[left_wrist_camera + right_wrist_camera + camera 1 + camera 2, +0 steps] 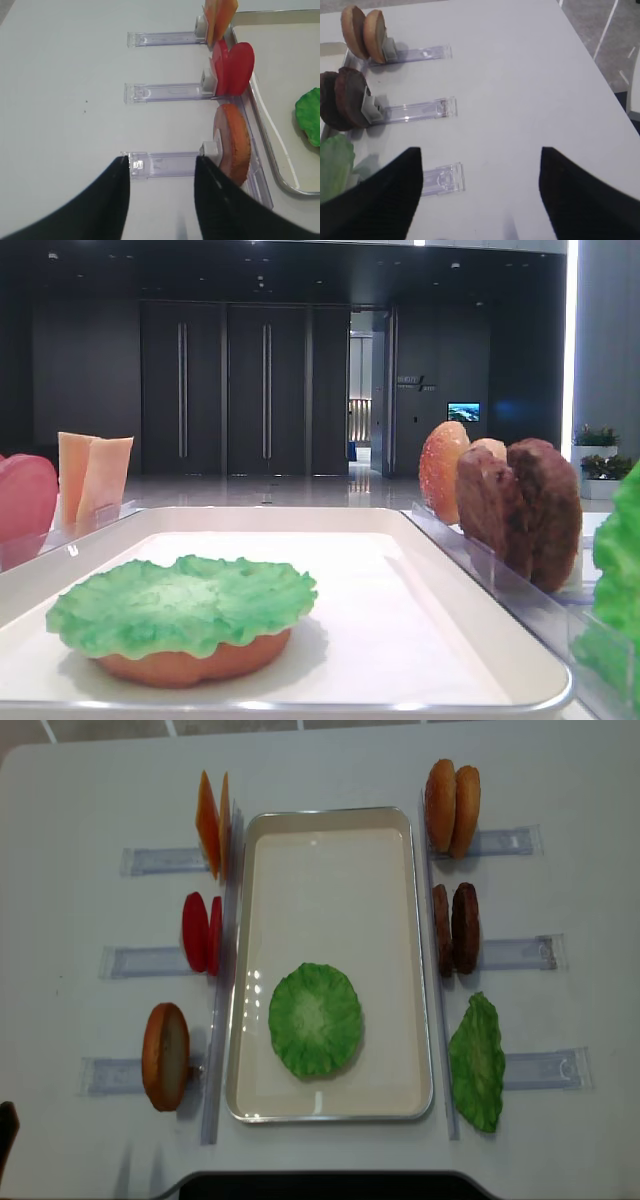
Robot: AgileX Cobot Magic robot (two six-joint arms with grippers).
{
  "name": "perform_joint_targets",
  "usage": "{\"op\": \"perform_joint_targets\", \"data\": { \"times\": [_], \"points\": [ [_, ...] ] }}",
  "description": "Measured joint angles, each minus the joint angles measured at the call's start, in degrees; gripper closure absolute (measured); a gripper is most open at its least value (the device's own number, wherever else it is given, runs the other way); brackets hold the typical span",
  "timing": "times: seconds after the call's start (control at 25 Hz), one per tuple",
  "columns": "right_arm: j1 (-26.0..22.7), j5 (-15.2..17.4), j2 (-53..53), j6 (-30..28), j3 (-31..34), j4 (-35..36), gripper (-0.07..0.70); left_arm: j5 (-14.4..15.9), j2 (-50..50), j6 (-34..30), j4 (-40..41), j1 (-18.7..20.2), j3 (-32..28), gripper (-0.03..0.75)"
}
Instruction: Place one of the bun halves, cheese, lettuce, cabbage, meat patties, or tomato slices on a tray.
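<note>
right hand (477,192) spread, empty | patties (342,100) ahead-left of it, upright in holder | risk: grabbing both discs or toppling them | left hand (161,197) looks released, bun (232,145) just right

A dark hall — tall black doors (225,390) on the back wall, a glossy floor (270,490), a small lit screen (463,412) — behind the white worktop (320,760).
</note>
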State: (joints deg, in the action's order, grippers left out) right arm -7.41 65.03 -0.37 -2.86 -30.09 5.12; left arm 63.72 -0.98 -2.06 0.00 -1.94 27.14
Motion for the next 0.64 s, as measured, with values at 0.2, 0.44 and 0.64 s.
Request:
{"op": "perform_joint_targets", "data": {
  "times": [0.2, 0.44, 0.64],
  "points": [
    [1.6, -0.5, -0.1, 0.1, 0.2, -0.1, 0.159, 0.0, 0.0, 0.0, 0.0, 0.0, 0.0, 0.388],
    [2.7, -0.3, -0.1, 0.3, 1.1, -0.1, 0.159, 0.0, 0.0, 0.0, 0.0, 0.0, 0.0, 0.388],
    [2.7, -0.3, -0.1, 0.4, 1.1, -0.1, 0.159, 0.0, 0.0, 0.0, 0.0, 0.0, 0.0, 0.388]
  ]
}}
